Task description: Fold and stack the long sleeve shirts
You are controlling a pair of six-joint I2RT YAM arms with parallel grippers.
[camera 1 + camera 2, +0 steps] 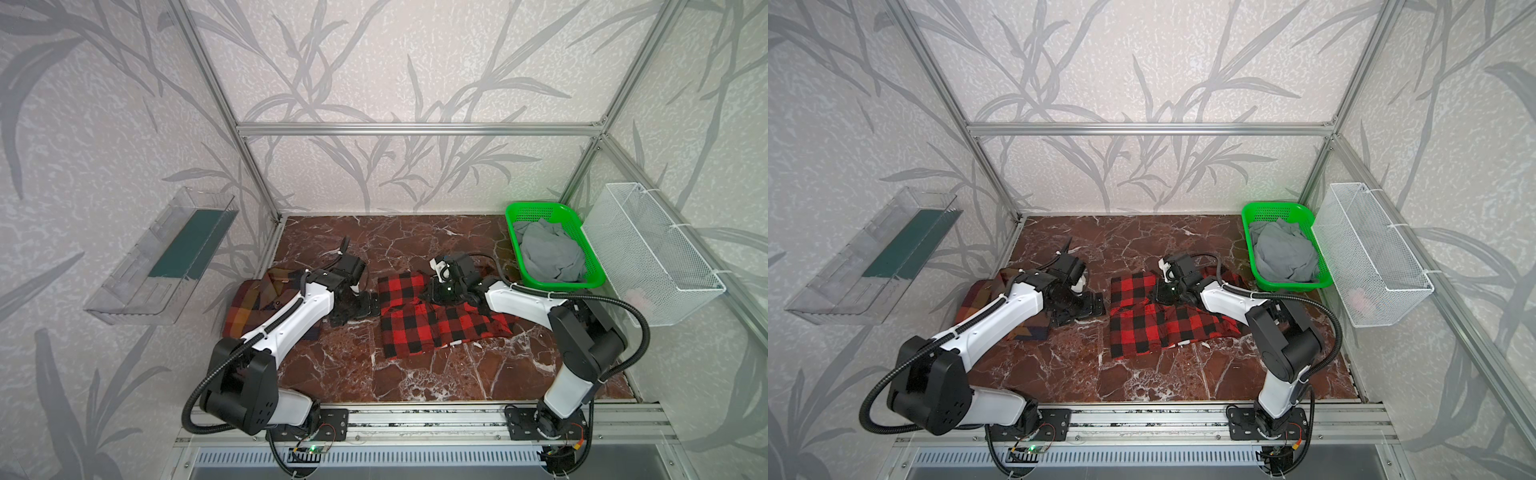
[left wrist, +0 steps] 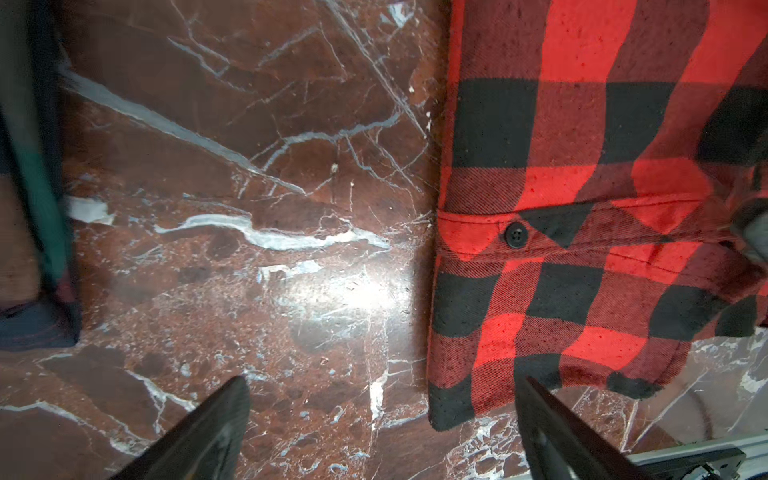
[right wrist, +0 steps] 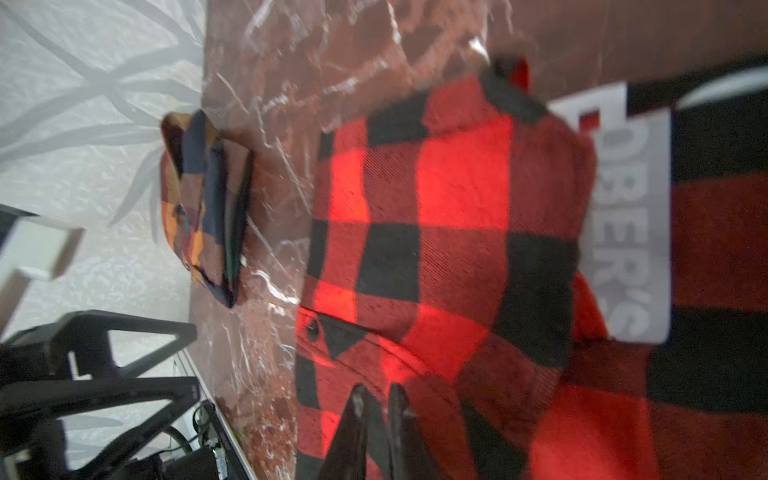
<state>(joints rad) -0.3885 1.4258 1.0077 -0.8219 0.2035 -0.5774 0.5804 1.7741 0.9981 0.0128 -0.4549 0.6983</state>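
- Left wrist view: left gripper (image 2: 384,384) spread wide, holding nothing, over bare table (image 2: 249,208) just beside the red shirt (image 2: 582,208).
- Both top views show the red shirt (image 1: 424,328) lying partly folded, mid-table.
- On the red shirt's far part sits the right gripper (image 3: 378,392) — jaws nearly together; whether cloth is pinched, cannot tell.
- Left of the red shirt, apart: the plaid shirt (image 1: 247,301), partly under the left arm (image 1: 291,320).
- Beyond the red shirt, rightward — a green basket (image 1: 536,206) holding grey cloth (image 1: 548,253).
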